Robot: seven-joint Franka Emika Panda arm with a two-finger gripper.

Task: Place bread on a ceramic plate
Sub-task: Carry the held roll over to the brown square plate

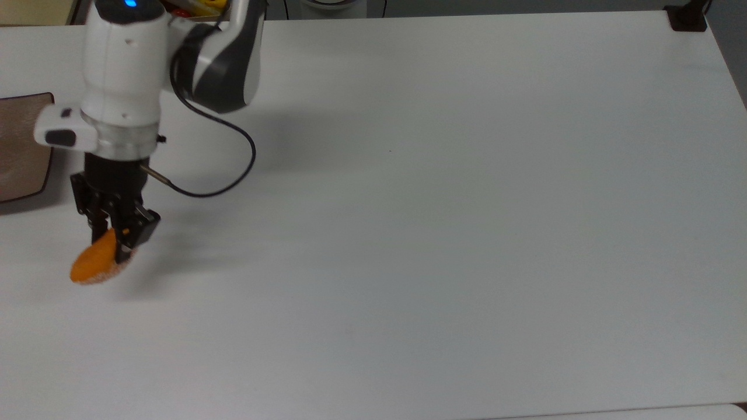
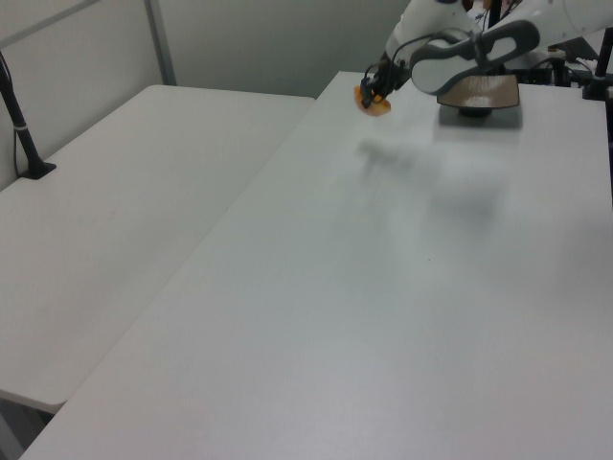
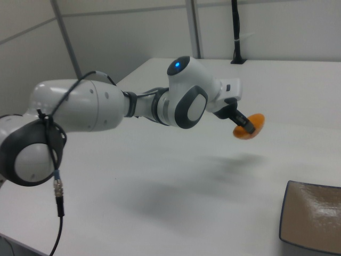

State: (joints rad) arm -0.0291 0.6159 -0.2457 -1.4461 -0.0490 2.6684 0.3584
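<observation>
The bread (image 1: pixel 92 266) is an orange oval piece with a pale speckled edge, and my gripper (image 1: pixel 111 245) is shut on its upper end. It hangs in the air above the white table, as its shadow below shows in the left view, where the bread (image 2: pixel 370 100) and gripper (image 2: pixel 369 92) sit near the table's far edge. In the right view the bread (image 3: pixel 250 127) is held tilted by the gripper (image 3: pixel 246 125). The brown ceramic plate (image 1: pixel 20 149) lies at the top view's left edge, up and left of the bread; it appears too as plate (image 2: pixel 479 93) and plate (image 3: pixel 314 218).
The white table (image 1: pixel 437 204) stretches wide to the top view's right. A container of colourful items (image 1: pixel 192 7) sits beyond the far edge. A black post base (image 1: pixel 687 17) stands at the far right corner. A second white table (image 2: pixel 105 211) adjoins in the left view.
</observation>
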